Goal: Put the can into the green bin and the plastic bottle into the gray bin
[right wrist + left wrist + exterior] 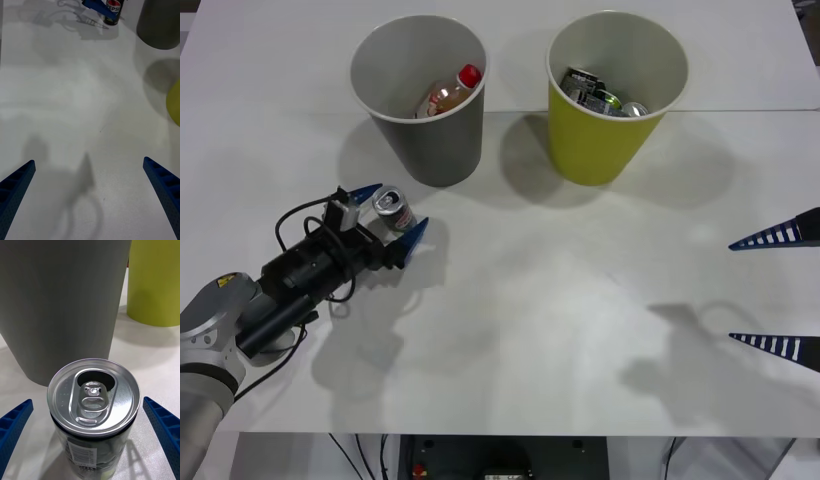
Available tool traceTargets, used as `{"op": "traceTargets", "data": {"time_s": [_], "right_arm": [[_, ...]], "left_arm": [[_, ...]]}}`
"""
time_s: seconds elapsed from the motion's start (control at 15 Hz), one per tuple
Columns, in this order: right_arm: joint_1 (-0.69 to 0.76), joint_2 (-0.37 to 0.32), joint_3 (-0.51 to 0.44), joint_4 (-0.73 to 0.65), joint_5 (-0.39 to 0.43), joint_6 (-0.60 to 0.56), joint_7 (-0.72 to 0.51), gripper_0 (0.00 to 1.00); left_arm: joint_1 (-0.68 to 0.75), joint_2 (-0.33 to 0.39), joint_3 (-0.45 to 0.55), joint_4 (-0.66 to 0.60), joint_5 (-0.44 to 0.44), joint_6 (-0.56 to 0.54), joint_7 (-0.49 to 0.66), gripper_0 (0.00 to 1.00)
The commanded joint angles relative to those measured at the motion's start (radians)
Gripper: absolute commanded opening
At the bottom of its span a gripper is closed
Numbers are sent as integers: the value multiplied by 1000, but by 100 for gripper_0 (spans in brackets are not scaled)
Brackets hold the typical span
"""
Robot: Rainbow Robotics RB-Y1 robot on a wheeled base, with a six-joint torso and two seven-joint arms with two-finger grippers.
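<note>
My left gripper [391, 220], at left of centre, straddles the upright can [392, 208] with fingers wide, untouching; my right gripper [778, 291] waits wide at right edge.

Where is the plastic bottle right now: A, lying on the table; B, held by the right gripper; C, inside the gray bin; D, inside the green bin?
C: the plastic bottle, red cap up, leans inside the gray bin.

can [113, 10] | label reads "PEPSI" | small print near its barcode illegible
</note>
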Motion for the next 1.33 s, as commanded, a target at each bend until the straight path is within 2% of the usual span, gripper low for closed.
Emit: {"op": "traceTargets", "data": {"time_s": [0.07,0.13,0.47,0.87,1.07,1.2,1.33], "right_arm": [[0,0,0,0,0,0,0,100],[0,0,0,0,0,0,0,100],[0,0,0,0,0,0,0,100],[0,0,0,0,0,0,0,100],[0,0,0,0,0,0,0,100],[0,0,0,0,0,0,0,100],[0,0,0,0,0,0,0,100]], "left_arm": [[1,2,-1,0,0,0,-3,16],[1,0,-1,0,-9,-2,-4,0],[1,0,-1,-2,-34,-29,-4,0],[1,8,22,-9,-109,-102,0,0],[43,43,24,-92,-178,-109,28,0],[109,72,33,-227,-284,-109,170,0],[191,117,45,-414,-443,-105,353,0]]}}
